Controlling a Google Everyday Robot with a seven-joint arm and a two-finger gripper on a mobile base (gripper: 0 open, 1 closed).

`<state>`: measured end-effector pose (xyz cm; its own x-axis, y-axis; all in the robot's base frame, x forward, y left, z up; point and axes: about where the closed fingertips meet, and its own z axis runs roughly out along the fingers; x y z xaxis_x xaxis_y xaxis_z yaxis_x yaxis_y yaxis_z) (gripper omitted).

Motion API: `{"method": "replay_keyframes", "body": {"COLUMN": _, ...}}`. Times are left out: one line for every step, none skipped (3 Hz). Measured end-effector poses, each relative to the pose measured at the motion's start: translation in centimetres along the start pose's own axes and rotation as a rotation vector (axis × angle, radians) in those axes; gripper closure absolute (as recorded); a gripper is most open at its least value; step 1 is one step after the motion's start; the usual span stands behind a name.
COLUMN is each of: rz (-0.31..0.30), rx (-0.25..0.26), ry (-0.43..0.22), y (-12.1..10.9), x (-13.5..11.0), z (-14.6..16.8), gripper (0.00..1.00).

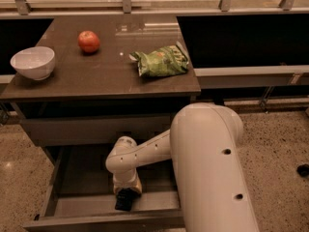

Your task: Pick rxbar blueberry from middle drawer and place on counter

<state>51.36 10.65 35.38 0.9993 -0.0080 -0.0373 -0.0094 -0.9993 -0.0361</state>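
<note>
Camera view looks down on two containers. At far left one white bowl (33, 62) stands upright at the left edge of the counter (101, 79). Below the counter the middle drawer (82, 170) is pulled out, its grey floor showing on the left side.

The gripper (125, 199) is down inside this drawer, close behind the front panel and right of the drawer's middle. Whether it is open, closed or holding something cannot be told — its dark tip is one dark shape against the drawer floor. The rxbar blueberry cannot be made out apart from that shape.

On the counter, one red apple (89, 41) sits to the right of the bowl and well apart from it. One green chip bag (161, 61) lies flat near the right edge. One closed drawer front (96, 129) spans the space between counter and open drawer.

The white arm (207, 173) fills the lower right — it covers the drawer's right end. Speckled floor (275, 139) lies beyond it.
</note>
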Motion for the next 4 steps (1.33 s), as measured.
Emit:
{"method": "replay_keyframes", "body": {"rz": -0.003, "rx": 0.004, "ry": -0.001, "y": -0.1, "x": 0.0, "z": -0.1, "gripper": 0.75}}
{"method": "replay_keyframes", "body": {"rz": -0.003, "rx": 0.004, "ry": -0.001, "y": -0.1, "x": 0.0, "z": -0.4, "gripper": 0.97}}
{"method": "replay_keyframes", "body": {"rz": -0.003, "rx": 0.09, "ry": 0.012, "y": 0.0, "x": 0.1, "z": -1.9, "gripper": 1.0}}
{"method": "replay_keyframes", "body": {"rz": -0.008, "rx": 0.25, "ry": 0.084, "y": 0.6, "x": 0.3, "z": -7.1, "gripper": 1.0}}
